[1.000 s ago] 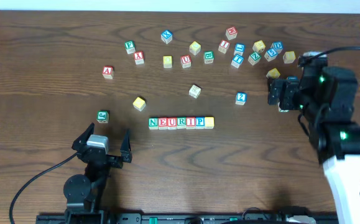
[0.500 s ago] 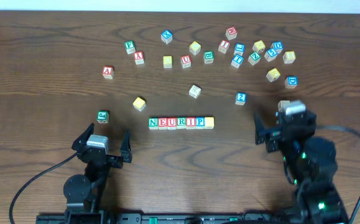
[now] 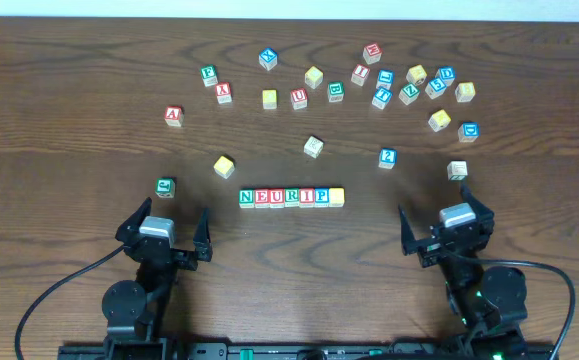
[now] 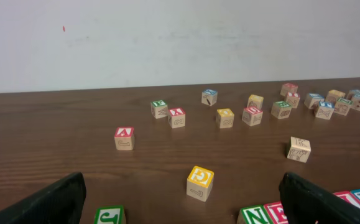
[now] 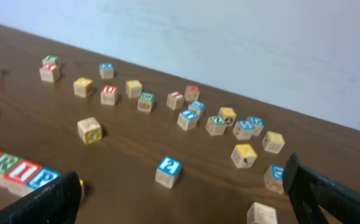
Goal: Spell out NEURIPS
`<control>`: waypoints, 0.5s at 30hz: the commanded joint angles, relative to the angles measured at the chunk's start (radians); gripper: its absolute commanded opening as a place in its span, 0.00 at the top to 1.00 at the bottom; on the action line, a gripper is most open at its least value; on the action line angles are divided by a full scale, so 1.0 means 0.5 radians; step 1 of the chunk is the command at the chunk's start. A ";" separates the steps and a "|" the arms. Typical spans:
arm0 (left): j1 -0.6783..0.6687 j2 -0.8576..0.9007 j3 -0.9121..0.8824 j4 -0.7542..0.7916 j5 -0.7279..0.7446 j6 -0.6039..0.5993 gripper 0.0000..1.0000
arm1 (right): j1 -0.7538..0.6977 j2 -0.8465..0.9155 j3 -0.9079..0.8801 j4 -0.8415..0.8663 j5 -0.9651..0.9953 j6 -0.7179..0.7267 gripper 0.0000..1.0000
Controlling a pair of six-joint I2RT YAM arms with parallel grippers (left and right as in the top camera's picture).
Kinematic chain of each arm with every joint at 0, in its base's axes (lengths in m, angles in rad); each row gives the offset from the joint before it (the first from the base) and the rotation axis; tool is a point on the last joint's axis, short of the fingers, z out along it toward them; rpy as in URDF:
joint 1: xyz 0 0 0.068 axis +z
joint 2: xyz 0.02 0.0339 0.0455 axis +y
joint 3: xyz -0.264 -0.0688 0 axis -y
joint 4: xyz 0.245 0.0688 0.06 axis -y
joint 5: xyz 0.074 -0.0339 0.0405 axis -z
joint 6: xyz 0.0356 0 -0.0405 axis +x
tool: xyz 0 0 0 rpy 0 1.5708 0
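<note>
Now the row of seven small wooden letter cubes (image 3: 291,197), reading NEURIP with a yellow face last, lay touching end to end on the dark wooden counter (image 3: 59,260). The left jaws and the right jaws both gaped wide, empty, nearer the front edge, apart from the row.

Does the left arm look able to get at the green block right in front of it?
Probably yes: the green block lies just ahead of the open left gripper, and nothing stands between them.
</note>
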 commanded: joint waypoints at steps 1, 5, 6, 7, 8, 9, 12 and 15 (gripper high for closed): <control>0.007 -0.012 -0.018 -0.095 0.083 -0.002 0.02 | 0.013 -0.066 -0.070 0.006 -0.041 -0.056 0.01; 0.007 -0.012 -0.018 -0.095 0.083 -0.002 0.02 | 0.012 -0.202 -0.203 0.007 -0.043 -0.055 0.01; 0.007 -0.012 -0.018 -0.095 0.083 -0.002 0.03 | 0.012 -0.240 -0.238 0.007 -0.043 -0.054 0.01; 0.007 -0.012 -0.018 -0.095 0.083 -0.002 0.02 | 0.012 -0.272 -0.268 0.001 -0.043 -0.054 0.01; 0.007 -0.012 -0.018 -0.095 0.083 -0.002 0.02 | 0.012 -0.310 -0.264 -0.072 -0.043 -0.053 0.01; 0.007 -0.012 -0.018 -0.095 0.083 -0.002 0.02 | 0.012 -0.333 -0.262 -0.075 -0.024 -0.031 0.01; 0.007 -0.012 -0.018 -0.095 0.083 -0.002 0.02 | 0.003 -0.382 -0.262 -0.078 -0.005 -0.032 0.01; 0.007 -0.012 -0.018 -0.095 0.083 -0.002 0.02 | -0.012 -0.407 -0.262 -0.079 -0.002 -0.031 0.01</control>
